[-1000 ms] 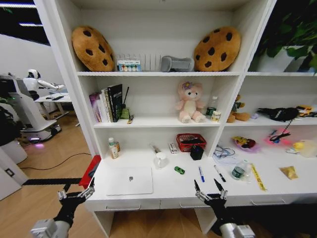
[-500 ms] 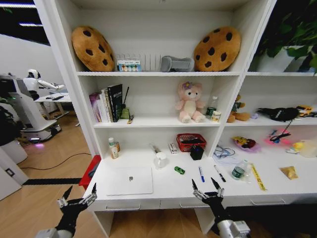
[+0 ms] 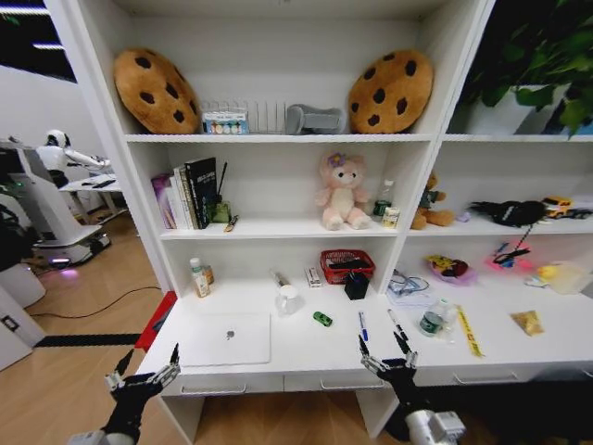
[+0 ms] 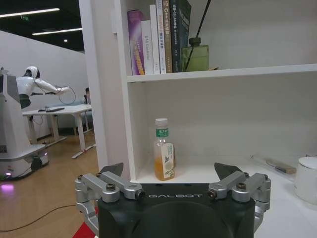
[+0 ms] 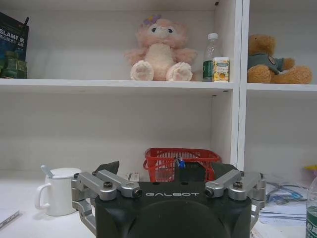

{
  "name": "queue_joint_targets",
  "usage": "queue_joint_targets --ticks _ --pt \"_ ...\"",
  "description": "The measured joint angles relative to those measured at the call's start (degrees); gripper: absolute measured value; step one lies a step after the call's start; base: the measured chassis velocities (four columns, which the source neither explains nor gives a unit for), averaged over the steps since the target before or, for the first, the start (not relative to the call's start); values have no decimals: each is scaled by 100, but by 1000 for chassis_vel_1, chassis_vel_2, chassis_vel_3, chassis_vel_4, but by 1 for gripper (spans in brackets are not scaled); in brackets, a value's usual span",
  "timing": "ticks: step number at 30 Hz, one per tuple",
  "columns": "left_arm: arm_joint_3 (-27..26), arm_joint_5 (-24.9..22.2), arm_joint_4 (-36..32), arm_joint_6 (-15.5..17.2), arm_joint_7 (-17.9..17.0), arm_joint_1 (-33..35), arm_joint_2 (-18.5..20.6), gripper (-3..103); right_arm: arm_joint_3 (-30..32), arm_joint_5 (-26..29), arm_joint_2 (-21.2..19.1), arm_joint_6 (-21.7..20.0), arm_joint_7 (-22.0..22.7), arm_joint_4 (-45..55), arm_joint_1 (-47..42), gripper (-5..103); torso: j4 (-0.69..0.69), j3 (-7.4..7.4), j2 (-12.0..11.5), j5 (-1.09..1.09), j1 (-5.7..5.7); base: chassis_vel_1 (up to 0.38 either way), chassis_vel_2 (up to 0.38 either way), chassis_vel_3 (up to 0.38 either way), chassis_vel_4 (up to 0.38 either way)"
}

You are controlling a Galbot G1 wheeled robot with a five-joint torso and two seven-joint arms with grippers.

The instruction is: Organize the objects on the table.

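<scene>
We judge both grippers, left (image 3: 142, 375) and right (image 3: 388, 360), spread wide and empty, should clear the table (image 3: 306, 357) edge squarely before reaching.

Head view: high and set back, facing forward and down over the table (image 3: 306, 357) and the white shelving unit (image 3: 278, 139) behind it; both grippers low in the foreground.

Left wrist view: directly behind the left gripper (image 4: 171, 176), level, close to the table's left end, facing a bottle (image 4: 163, 156) straight ahead.

Right wrist view: directly behind the right gripper (image 5: 168, 171), level, near table height, facing the red basket (image 5: 181, 161) beyond its fingers.

Shared: white mug (image 5: 57, 191), seen to opposite sides of the two grippers.
</scene>
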Motion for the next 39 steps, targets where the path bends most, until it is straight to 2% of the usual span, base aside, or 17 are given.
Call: queue_joint_targets --ticks 15,17,23,29,39 --pt "46 58 48 -32 21 0 -28 100 33 93 7 -28 46 -58 2 100 -1 -1 0 -3 0 -15 -20 13 18" --pt "56 76 32 -48 35 25 -54 100 27 101 18 142 -74 -123 38 100 -1 0 0 -2 0 -76 -92 81 100" --pt "62 116 13 -100 38 57 -90 100 -17 89 23 257 -181 -184 114 100 -1 0 0 -1 0 -49 -51 43 39" --pt "92 174 -3 -128 50 88 -126 100 15 79 49 41 -55 -176 129 100 -2 -1 0 -3 0 0 0 0 0" --pt "129 224 -2 -216 54 86 -167 100 55 123 44 43 71 -226 111 100 -1 -1 1 -1 -1 -23 15 23 -21"
